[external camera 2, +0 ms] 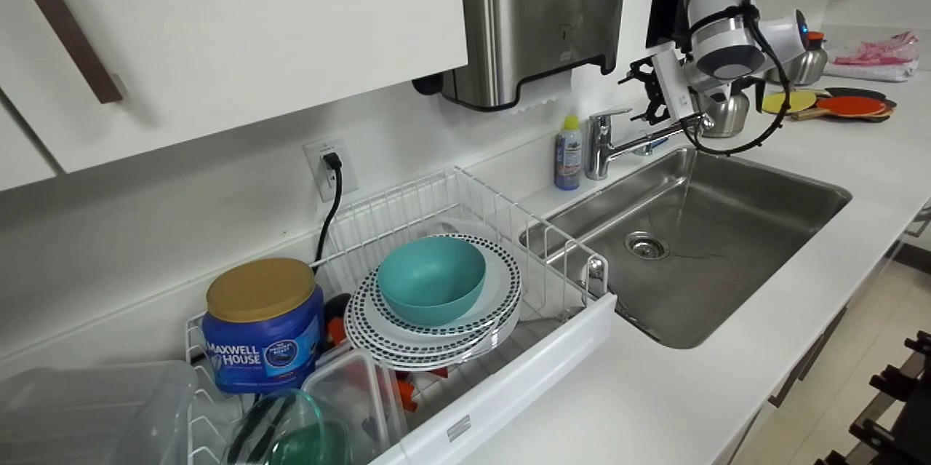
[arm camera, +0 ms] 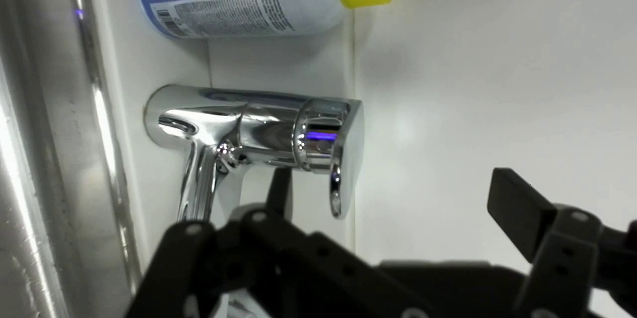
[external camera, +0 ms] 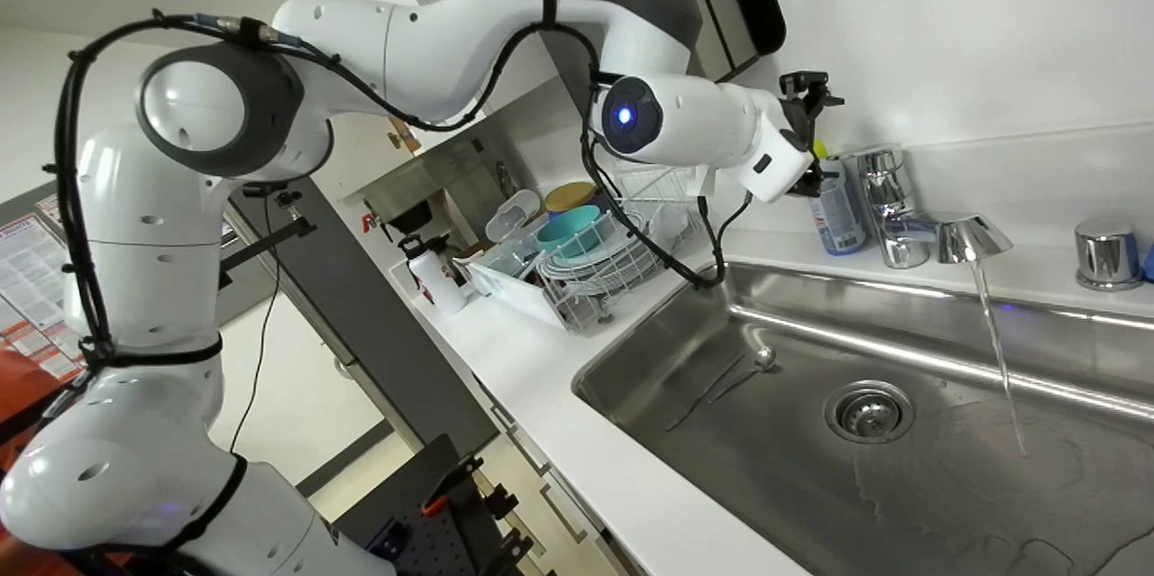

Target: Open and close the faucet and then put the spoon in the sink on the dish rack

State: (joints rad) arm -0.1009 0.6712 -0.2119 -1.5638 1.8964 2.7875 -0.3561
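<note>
1. The hand (arm camera: 390, 181) is spread wide and grasps nothing; in the wrist view its fingers (arm camera: 520, 208) stand well apart.

2. Just beside it is the faucet (arm camera: 264, 129), upright at the far edge of the sink (external camera: 775, 495). Its lever (arm camera: 348, 159) shows between the two fingers in the wrist view; whether either touches it I cannot tell.

3. A stream of water (external camera: 994, 333) falls from the faucet in an exterior view, so the opening looks done. Closing it is left and, judging by the hand's place, may come next.

4. The spoon (external camera: 764, 360) lies in the sink along its left side, well apart from the hand and not yet picked up.

5. The dish rack (external camera 2: 509, 392) stands on the worktop (external camera 2: 582, 407), just left of the sink, bearing plates (external camera 2: 502, 276), a teal bowl (external camera 2: 433, 279) and a coffee tub (external camera 2: 262, 356). Carrying the spoon there is the last step left.

6. The back wall (arm camera: 433, 84) bounds the far side and a spray can (arm camera: 239, 4) stands just left of the faucet, so the freer way seems to be nearer, over the sink. The sink's left side would limit a low reach for the spoon. In the rack, the strip right of the plates looks roomiest.
</note>
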